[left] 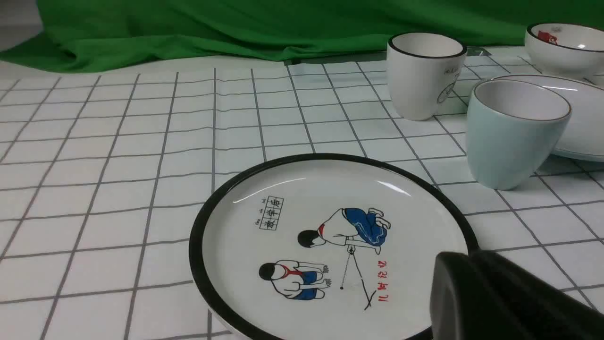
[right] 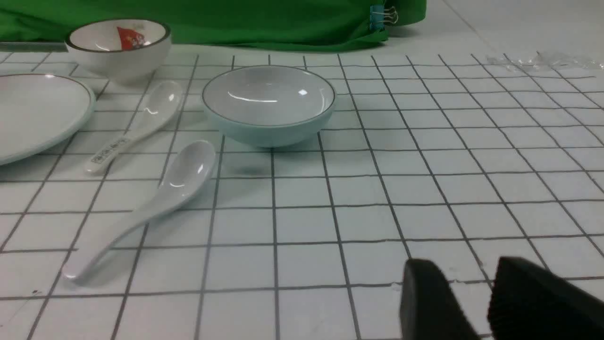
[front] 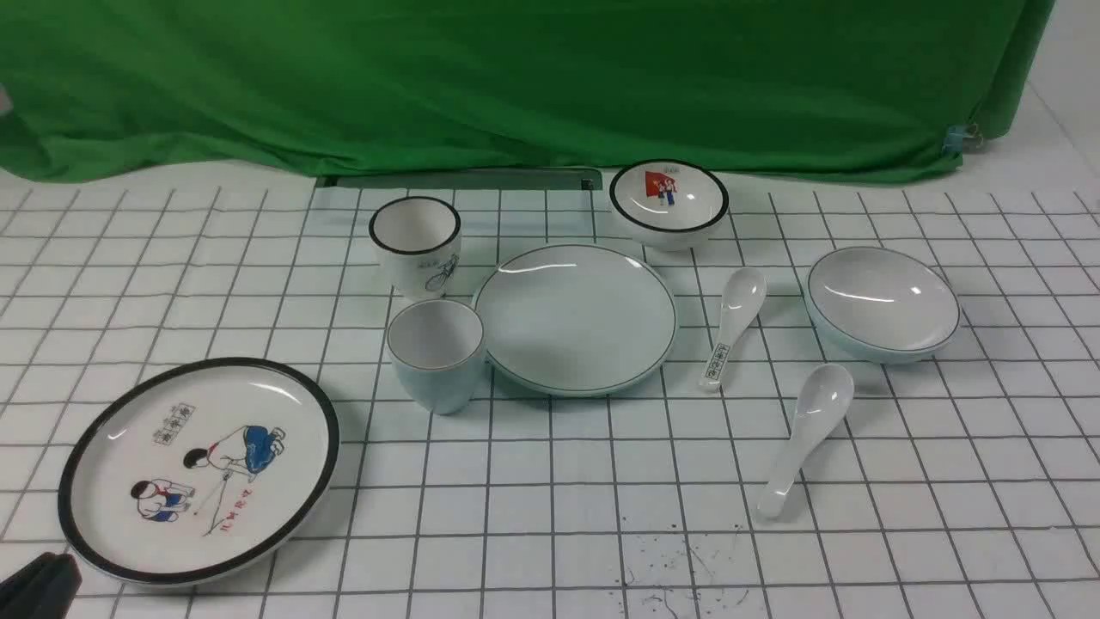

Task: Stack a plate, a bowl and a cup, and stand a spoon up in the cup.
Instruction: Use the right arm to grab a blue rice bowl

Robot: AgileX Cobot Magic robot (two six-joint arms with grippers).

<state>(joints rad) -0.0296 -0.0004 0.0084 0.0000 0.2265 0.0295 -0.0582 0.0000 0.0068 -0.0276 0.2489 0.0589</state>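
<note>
My right fingers stand partly open, gripping nothing; my left fingers are closed and empty. The pale blue-green bowl sits ahead and leftward of the right arm, the nearer one, I judge.

- Around the pale plate, open tiles give a gripper room at 6 o'clock.
- At its 9 o'clock the pale cup crowds the rim; the bicycle cup blocks 10 o'clock.
- The red-picture bowl obstructs 1 o'clock, with green cloth beyond at 12.
- At 3 o'clock, a narrow gap precedes the lettered spoon; the plain spoon lies across 4 o'clock.
- The pale bowl has free passage at its 3 o'clock.
- A lane separates the cartoon plate from the pale cup at its 2 o'clock.
</note>
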